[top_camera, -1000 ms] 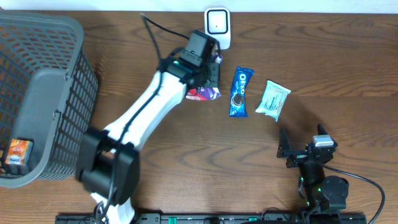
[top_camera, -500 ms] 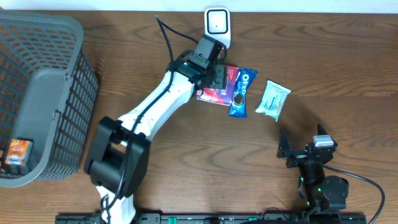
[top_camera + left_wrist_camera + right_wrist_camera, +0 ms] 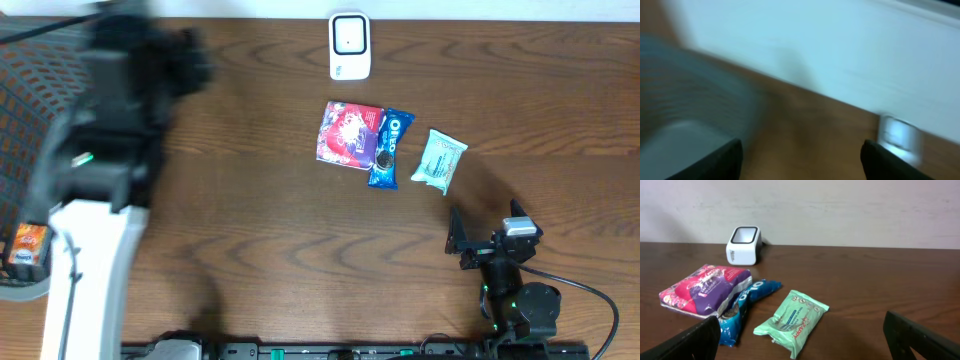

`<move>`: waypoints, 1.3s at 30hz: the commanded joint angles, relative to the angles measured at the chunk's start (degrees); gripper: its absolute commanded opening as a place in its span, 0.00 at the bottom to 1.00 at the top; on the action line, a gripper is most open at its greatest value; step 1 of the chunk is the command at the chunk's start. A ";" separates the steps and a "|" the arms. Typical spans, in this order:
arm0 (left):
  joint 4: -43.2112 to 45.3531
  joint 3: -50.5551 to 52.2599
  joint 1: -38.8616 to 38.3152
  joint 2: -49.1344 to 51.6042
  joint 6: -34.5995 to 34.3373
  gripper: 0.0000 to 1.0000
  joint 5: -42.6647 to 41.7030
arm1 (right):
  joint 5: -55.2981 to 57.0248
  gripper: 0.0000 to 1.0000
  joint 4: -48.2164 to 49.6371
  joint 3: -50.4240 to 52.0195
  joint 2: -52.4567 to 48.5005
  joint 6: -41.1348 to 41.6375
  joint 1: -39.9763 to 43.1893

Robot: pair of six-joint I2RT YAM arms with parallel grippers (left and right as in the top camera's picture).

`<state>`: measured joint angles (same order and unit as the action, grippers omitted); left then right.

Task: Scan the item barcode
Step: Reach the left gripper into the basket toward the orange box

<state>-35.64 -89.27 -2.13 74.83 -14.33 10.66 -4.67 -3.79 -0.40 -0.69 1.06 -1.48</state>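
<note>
My left hand (image 3: 805,161) is open, its two fingers spread wide with nothing between them. The view from that wrist is smeared, showing only the grey basket (image 3: 20,120) at one side and the white scanner (image 3: 897,136) at the other. From above, the left arm is a blur over the basket at the left end of the table (image 3: 250,230). I take the small orange box (image 3: 28,250) in the basket's near corner as the next thing to scan. It lies nearer the front edge than my left hand, down inside the wall, and it is too small for me to read its long axis. The scanner stands at the far edge near the middle, well apart from the box. The purple packet (image 3: 350,135), Oreo pack (image 3: 390,148) and green packet (image 3: 440,160) lie side by side just in front of it. My right hand (image 3: 805,340) is open and empty at the front right, so the left arm is much the nearer.
</note>
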 commanded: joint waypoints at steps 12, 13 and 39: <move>-14.69 4.57 31.58 4.31 0.48 0.75 15.37 | 0.07 0.99 -0.20 0.09 0.31 0.81 -0.44; -14.64 5.40 32.22 5.05 0.48 0.75 15.37 | 0.09 0.99 -0.20 0.09 0.31 0.81 -0.44; -11.93 11.30 41.72 32.37 -8.92 0.75 15.56 | 0.09 0.99 -0.20 0.09 0.31 0.81 -0.44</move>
<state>-48.29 -78.37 39.31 105.69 -21.12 25.47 -4.67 -3.79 -0.40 -0.69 1.06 -1.48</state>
